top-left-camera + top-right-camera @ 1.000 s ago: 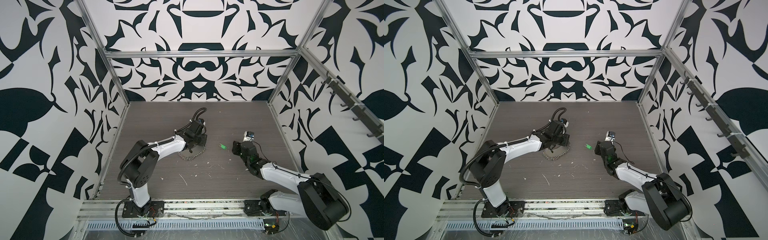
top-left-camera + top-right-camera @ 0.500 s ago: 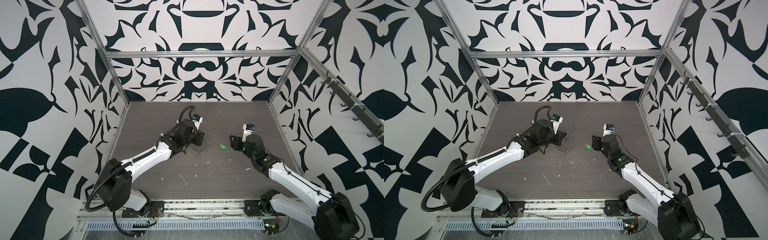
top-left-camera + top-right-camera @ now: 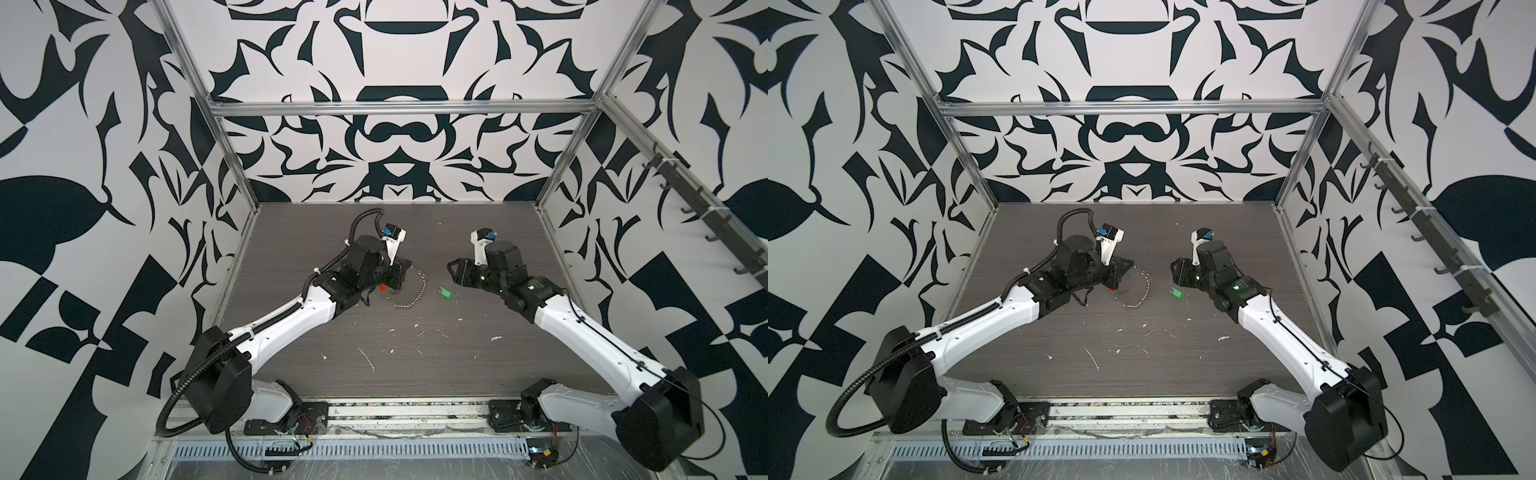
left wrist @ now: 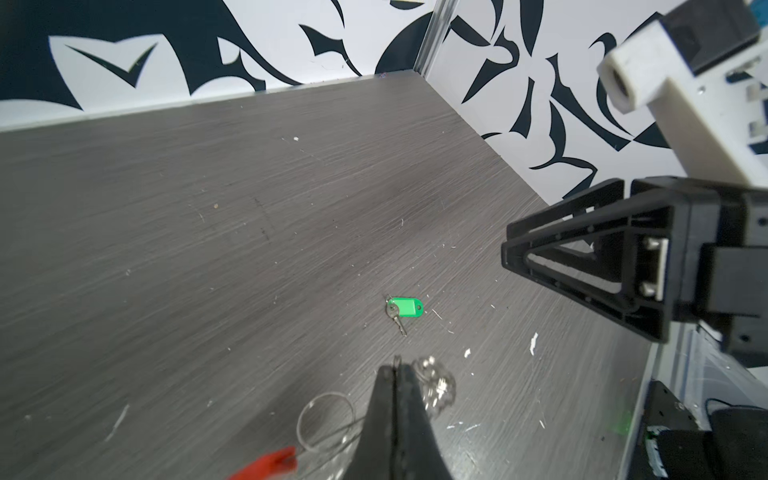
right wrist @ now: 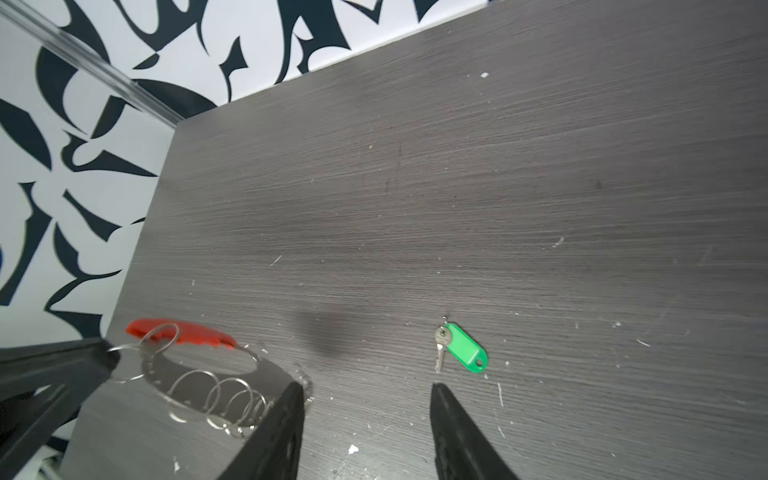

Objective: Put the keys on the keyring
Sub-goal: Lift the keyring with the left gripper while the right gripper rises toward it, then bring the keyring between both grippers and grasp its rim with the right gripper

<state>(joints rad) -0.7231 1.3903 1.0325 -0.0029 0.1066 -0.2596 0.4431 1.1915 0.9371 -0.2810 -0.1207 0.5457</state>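
Green keys (a tag with one small key) lie on the grey table. The left gripper pinches the keyring just left of them; the right gripper hangs spread, near their right.

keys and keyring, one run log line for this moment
left claw: shut on keyring | right claw: open, not touching keys | keys: loose on table
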